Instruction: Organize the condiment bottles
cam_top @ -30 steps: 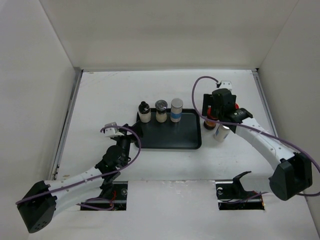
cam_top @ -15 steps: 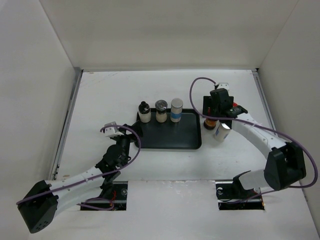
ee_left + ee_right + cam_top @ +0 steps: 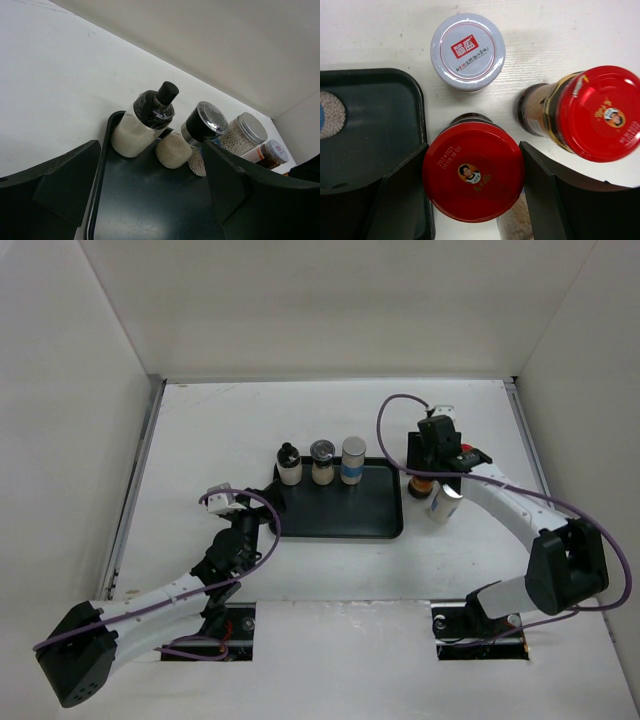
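The left gripper (image 3: 150, 195) sits at the near left corner of the tray (image 3: 340, 515). Its jaws have spread over the last second and stand released, with nothing between them, so this arm seems done with its bottle.

Off the tray, on the table just past its right edge, four condiment bottles stand close together. The white-capped jar (image 3: 468, 51) is by the tray's right edge. The right gripper (image 3: 472, 167) has come down over a red-lidded jar (image 3: 473, 172) and its jaws have narrowed from wide. One finger now lies at each side of the lid. Whether they already clamp it or only flank it, I cannot tell. A second red-lidded jar (image 3: 602, 112) stands just beside it, outside the jaws.

Along the tray's far edge stand a black-stoppered bottle (image 3: 145, 120), a black-capped shaker (image 3: 200, 125) and a silver-lidded jar (image 3: 242, 132), all upright in a row.

So about half the bottles seem placed, and the pick of the fourth looks underway.
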`<state>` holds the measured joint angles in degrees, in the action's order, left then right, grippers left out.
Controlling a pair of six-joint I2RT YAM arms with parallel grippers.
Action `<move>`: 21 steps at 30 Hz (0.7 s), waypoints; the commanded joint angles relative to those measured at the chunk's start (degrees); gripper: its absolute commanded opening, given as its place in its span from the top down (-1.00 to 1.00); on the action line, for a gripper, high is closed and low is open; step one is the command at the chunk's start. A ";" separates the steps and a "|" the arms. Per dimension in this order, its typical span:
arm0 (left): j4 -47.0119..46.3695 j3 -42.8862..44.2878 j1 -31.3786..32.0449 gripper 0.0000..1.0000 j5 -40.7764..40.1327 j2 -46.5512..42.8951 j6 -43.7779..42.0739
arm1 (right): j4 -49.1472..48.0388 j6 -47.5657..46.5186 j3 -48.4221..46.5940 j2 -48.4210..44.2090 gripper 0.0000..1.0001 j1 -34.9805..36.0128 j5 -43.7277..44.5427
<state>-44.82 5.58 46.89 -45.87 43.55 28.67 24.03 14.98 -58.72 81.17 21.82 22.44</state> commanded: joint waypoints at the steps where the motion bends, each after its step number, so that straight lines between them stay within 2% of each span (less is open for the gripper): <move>1: -2.99 -0.57 -0.36 -0.69 0.34 -0.57 0.60 | -6.54 -0.22 -5.17 -6.54 -0.14 0.89 4.54; 7: -2.99 -0.31 -0.45 -0.82 0.60 0.22 0.69 | -7.07 -0.57 -9.57 -7.61 -0.13 5.37 5.43; 12: -2.99 -0.40 -1.06 -0.84 0.16 0.92 0.78 | -11.19 -0.13 -11.42 -2.25 -0.14 9.76 4.72; 17: -2.64 -0.93 -1.50 -1.00 -0.71 -0.48 0.78 | -14.88 -0.57 -13.00 3.20 -0.14 11.26 4.55; 21: -1.42 -1.01 -1.59 -1.00 -0.80 -2.68 0.69 | -18.76 -2.24 -12.91 5.84 -0.14 11.62 3.41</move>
<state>-44.69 5.19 45.74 -46.15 42.74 28.97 16.19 14.17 -67.90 88.09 33.12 25.06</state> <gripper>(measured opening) 0.997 0.745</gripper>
